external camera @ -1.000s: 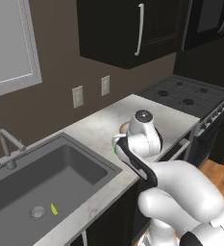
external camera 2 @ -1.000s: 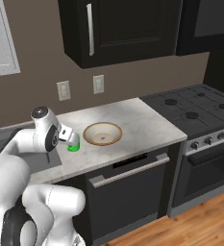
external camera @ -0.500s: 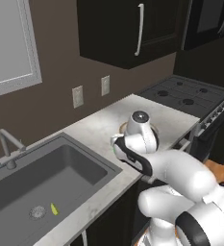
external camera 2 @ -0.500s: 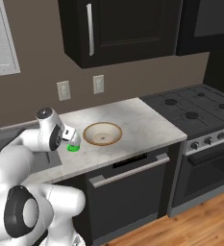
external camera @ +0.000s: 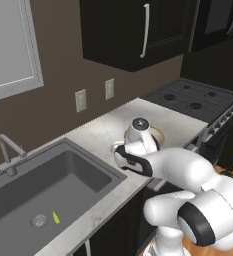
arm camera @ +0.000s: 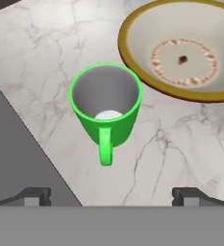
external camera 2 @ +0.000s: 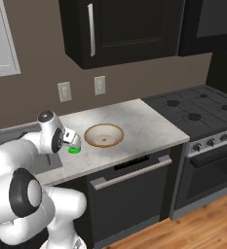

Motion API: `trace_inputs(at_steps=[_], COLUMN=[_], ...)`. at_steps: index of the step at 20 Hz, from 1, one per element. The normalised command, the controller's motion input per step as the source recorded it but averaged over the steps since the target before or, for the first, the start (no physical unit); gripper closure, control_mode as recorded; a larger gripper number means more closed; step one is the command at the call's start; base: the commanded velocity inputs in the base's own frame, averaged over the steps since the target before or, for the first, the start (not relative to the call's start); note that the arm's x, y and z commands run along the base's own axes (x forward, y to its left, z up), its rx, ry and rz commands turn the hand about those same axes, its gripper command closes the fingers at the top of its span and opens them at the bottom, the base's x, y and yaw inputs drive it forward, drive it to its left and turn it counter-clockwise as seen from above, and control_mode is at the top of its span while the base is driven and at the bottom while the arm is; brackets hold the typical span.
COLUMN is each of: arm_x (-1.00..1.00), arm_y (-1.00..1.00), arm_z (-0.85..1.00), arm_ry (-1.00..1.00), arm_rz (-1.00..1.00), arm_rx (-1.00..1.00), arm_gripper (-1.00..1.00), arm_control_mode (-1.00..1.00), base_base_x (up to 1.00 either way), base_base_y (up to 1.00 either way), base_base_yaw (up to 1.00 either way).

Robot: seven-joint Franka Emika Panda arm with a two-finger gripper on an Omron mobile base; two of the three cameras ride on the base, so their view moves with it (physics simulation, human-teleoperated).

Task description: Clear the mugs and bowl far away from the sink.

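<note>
A bright green mug stands upright on the marble counter, its handle pointing toward my gripper. The gripper hangs open just above it, with one dark fingertip on each side and nothing between them. The wide cream bowl with its brown-gold rim and speckled centre sits right beside the mug, almost touching. From the right base view, the hand hides most of the mug, and the bowl lies to its right. The dark sink begins just left of the mug.
A grey faucet stands behind the basin, which has a small yellow-green scrap near the drain. The black stove adjoins the counter's right end. Dark wall cabinets hang above. Bare marble counter stretches between bowl and stove.
The arm has folded lower, and the hand has shifted slightly away from the sink, toward the wall, over the green mug. The jaws stayed open. Mug and bowl have not moved.
</note>
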Motion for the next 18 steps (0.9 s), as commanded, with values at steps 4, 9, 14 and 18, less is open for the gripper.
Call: trace_inputs(at_steps=[4, 9, 14, 18], arm_x=[0.28, 0.27, 0.25, 0.17], arm_y=[0.07, 0.00, 0.00, 0.00], arm_z=[-0.14, -0.10, -0.15, -0.12], arm_ry=[0.00, 0.00, 0.00, 0.00], arm_rz=[0.00, 0.00, 0.00, 0.00], arm_rx=[0.00, 0.00, 0.00, 0.00], arm_gripper=[-1.00, -1.00, -1.00, -1.00], arm_control_mode=[-1.00, -1.00, -1.00, -1.00], base_base_x=[0.00, 0.00, 0.00, 0.00], base_base_y=[0.00, 0.00, 0.00, 0.00], base_base_yaw=[0.00, 0.00, 0.00, 0.00])
